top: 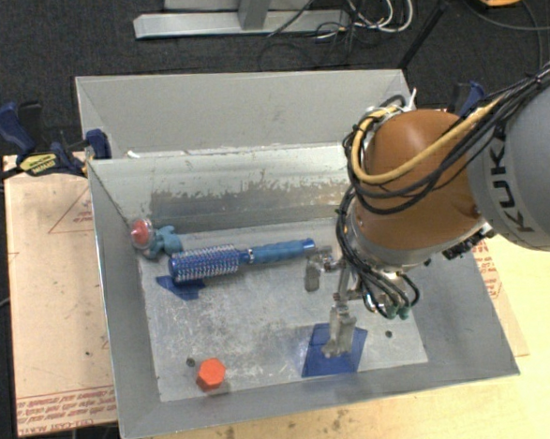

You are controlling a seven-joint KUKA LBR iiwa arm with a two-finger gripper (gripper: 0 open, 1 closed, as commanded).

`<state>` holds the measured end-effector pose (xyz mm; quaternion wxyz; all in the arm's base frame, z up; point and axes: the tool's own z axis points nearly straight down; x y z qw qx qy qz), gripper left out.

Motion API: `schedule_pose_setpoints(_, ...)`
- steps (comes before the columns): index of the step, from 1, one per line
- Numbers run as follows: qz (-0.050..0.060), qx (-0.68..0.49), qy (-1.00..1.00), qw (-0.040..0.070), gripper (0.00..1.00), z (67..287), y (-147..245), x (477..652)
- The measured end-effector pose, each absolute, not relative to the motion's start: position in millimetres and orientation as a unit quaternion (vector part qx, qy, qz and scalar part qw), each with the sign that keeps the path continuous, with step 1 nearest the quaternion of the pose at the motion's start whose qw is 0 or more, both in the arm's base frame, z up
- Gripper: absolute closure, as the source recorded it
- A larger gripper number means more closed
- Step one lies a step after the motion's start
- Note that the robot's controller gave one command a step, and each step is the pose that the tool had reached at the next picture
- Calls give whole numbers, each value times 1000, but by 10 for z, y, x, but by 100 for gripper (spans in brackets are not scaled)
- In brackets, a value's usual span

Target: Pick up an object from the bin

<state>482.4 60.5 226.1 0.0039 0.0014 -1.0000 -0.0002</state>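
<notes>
Standing over the flat blue pad (321,361): my gripper (325,309), fingers (339,331) apart, one tip touching it. Risk: pad lies too flat to pinch and may slide; the hairbrush (231,260) beside my other finger could snag.

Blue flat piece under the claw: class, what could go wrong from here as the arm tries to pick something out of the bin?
1. The blue flat piece lies flat on the bin floor, so the claw above it may only push it, not lift it.
2. It lies near the bin's front wall and could be jammed against it.
3. The blue hairbrush is close to the wrist and might get knocked.
</notes>
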Motion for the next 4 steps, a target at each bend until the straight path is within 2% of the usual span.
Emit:
schedule_pose_setpoints(1,-1,17,-1000,-3,0,676,507,4880)
schedule_pose_setpoints(2,-1,-91,-996,-1,0,1000,598,4832)
schedule_pose_setpoints(3,0,144,-990,-1,0,1088,494,4959)
schedule_pose_setpoints(4,1,334,-942,-10,0,724,547,4855)
